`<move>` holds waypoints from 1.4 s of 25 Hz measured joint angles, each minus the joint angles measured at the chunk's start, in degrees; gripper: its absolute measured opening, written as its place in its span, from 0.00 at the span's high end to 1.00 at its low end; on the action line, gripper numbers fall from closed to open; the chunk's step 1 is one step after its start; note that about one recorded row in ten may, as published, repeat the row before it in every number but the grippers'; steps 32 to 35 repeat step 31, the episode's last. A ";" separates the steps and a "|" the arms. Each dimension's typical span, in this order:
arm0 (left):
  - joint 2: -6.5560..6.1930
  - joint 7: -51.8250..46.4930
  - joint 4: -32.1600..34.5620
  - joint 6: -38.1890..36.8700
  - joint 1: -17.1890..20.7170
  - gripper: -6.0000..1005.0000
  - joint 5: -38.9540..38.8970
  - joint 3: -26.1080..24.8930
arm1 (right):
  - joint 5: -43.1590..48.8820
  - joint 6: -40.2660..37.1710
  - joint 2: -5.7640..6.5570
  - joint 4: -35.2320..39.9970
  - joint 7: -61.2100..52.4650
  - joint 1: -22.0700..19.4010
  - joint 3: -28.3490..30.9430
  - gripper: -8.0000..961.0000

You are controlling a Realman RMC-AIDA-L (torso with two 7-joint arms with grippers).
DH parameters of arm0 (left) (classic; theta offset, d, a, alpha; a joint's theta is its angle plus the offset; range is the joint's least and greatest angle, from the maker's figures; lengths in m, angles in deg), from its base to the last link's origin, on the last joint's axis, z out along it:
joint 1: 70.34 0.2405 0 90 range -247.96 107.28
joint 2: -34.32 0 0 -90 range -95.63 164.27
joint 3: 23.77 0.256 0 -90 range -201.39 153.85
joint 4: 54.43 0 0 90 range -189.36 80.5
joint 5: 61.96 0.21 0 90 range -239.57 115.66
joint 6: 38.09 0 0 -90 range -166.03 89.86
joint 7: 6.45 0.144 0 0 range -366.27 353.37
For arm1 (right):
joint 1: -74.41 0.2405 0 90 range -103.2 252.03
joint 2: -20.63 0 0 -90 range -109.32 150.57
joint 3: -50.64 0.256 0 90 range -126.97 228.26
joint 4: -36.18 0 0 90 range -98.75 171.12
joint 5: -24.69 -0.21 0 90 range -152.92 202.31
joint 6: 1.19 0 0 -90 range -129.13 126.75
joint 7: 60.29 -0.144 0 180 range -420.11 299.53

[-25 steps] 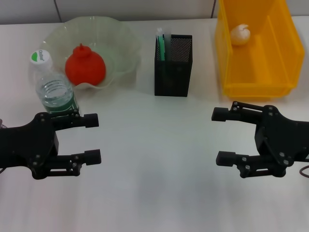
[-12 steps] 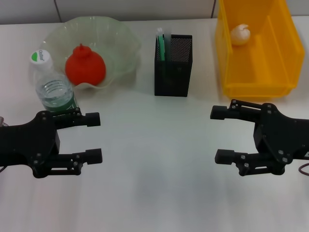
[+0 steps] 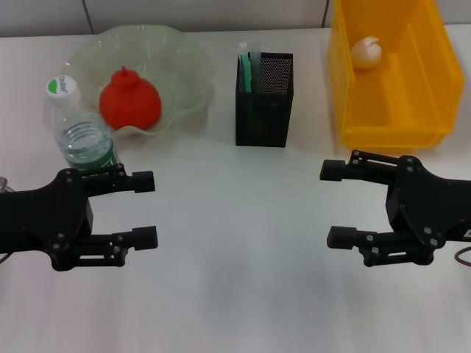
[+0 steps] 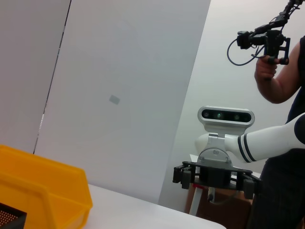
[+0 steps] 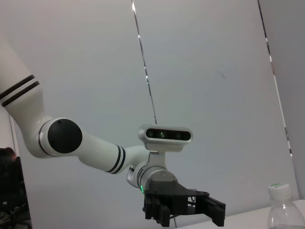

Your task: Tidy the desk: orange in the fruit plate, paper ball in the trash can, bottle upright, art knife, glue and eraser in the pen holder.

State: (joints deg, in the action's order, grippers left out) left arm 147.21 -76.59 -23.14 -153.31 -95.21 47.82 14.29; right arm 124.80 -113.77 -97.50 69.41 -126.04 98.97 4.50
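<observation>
Wall panels [image 4: 119,95] behind right hand [image 4: 217,177]

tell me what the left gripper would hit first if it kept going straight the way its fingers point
The left gripper, open, points across the table toward the right gripper, open and facing it. Nothing lies between them, so it would likely meet that gripper first, though height is unclear.

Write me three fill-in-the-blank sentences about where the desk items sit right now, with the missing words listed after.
1. The orange lies in the ____ plate.
2. The paper ball lies inside the ____ bin.
3. The bottle stands upright just behind the ____ claw, which is open and empty, like the right claw.

Missing words: fruit; yellow; left
</observation>
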 joint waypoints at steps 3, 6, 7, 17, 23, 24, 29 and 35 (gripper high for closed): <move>0.04 0.00 0.00 0.00 0.00 0.21 0.00 0.00 | 0.00 0.01 0.00 0.00 0.00 0.12 0.00 0.13; 0.17 0.00 0.00 0.00 0.00 0.21 0.00 0.00 | 0.00 0.03 0.00 0.00 0.00 0.13 0.00 0.13; 0.17 0.00 0.00 0.00 0.00 0.21 0.00 0.00 | 0.00 0.04 0.00 0.00 0.00 0.14 0.00 0.13; 0.14 0.09 0.00 0.00 -0.25 0.21 0.00 0.00 | 0.00 0.04 0.00 0.00 0.00 0.14 0.00 0.13; 0.14 0.19 0.00 0.00 -0.35 0.21 -0.03 0.00 | 0.00 -0.02 0.00 0.00 0.00 0.14 0.00 0.13; 0.14 0.26 0.00 0.01 -0.35 0.21 -0.05 0.00 | 0.00 -0.04 0.00 0.00 0.00 0.14 0.00 0.13; 0.14 0.33 0.00 0.01 -0.35 0.21 -0.08 0.00 | 0.00 -0.08 0.00 -0.01 0.00 0.14 0.00 0.13; 0.14 0.33 0.00 0.01 -0.35 0.21 -0.08 0.00 | 0.00 -0.09 0.00 0.00 0.00 0.14 0.00 0.13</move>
